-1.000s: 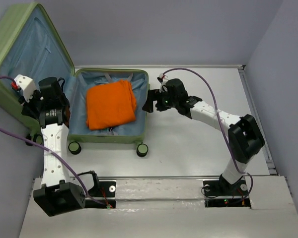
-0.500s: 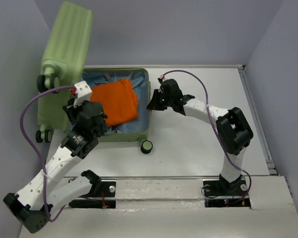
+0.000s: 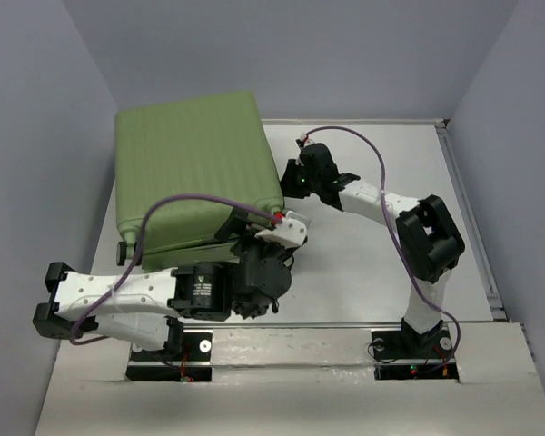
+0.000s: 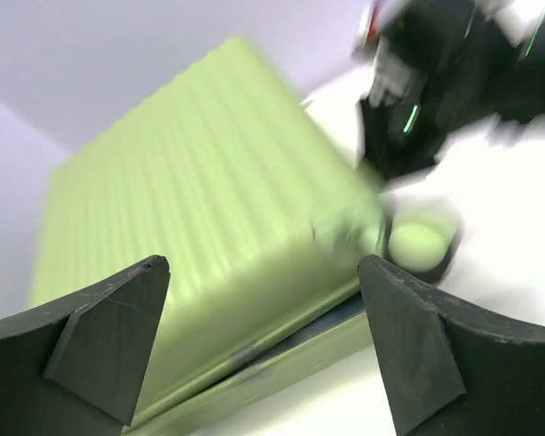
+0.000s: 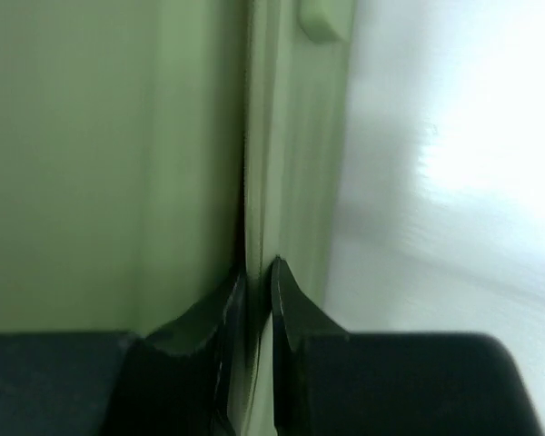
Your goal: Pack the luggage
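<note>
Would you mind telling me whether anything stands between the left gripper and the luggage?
Nothing visible does: the open left gripper faces the near side of the luggage directly. The right gripper sits shut at its right-hand seam, off to the side.

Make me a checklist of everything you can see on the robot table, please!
Surface: white table, no spills seen.
Job's things: green luggage, lid down, with a thin gap at the near edge showing blue lining.
Clutter: nothing seen.
Grippers: left gripper open, facing the luggage and holding nothing; right gripper shut at the luggage's side seam, and I cannot tell if it pinches anything.
Cables: purple cable loops over the left arm; second purple cable arcs over the right arm.
Surroundings: plain pale walls.
</note>
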Motion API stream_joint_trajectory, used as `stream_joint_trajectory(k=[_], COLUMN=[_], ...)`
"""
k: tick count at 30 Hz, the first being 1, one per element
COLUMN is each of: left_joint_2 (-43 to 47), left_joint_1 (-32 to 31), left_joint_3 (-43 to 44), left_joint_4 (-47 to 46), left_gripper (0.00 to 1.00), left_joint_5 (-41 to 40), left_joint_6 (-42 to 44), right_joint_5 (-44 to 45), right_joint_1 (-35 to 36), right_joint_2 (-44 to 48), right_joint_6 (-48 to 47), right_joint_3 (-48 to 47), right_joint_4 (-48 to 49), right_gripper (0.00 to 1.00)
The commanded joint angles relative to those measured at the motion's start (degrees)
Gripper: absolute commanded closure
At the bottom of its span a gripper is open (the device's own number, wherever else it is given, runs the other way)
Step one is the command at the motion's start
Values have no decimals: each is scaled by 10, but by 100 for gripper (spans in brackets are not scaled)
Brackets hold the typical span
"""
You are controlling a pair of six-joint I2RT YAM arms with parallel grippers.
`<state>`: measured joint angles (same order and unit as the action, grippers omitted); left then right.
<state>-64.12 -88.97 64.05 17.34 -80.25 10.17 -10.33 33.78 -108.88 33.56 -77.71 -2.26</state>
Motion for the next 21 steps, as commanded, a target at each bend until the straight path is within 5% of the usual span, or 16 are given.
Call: stream_joint_trajectory(k=[1,5,8,9,12,17,19,20,21], left_joint_2=[16,54,66,67,46,65,76,75,73], left_joint_1=[10,55,236,237,402,657,737,801,829], left_joint_3=[143,164,183,183,194,145,100,82,67], left_joint_4=[-47,-52,12,24,92,63,23,9,-6], left_gripper=[1,3,7,8,10,10,9,9,9], left_joint_5=[55,160,299,321,366,516,616,680,710], left_joint_6=[-98,-146,-218,-230,-277,-313,-348,-357,-369], right_joint_5=[-7,2,-9,-13,-34,-36,-30,-23,-17], right_joint_1=[-5,-44,-95,-110,-166,-216,-228,-228,-236], right_joint_2=[11,48,94,94,132,173,176,176,179], right_joint_6=[-15,-32,-42,-45,-55,-80,-98,-99,-102], right_joint_3=[49,101,134,142,160,154,137,122,119], right_joint_4=[35,36,35,35,31,2,-27,-41,-49], right_gripper=[93,93,93,93,93,93,67,39,27])
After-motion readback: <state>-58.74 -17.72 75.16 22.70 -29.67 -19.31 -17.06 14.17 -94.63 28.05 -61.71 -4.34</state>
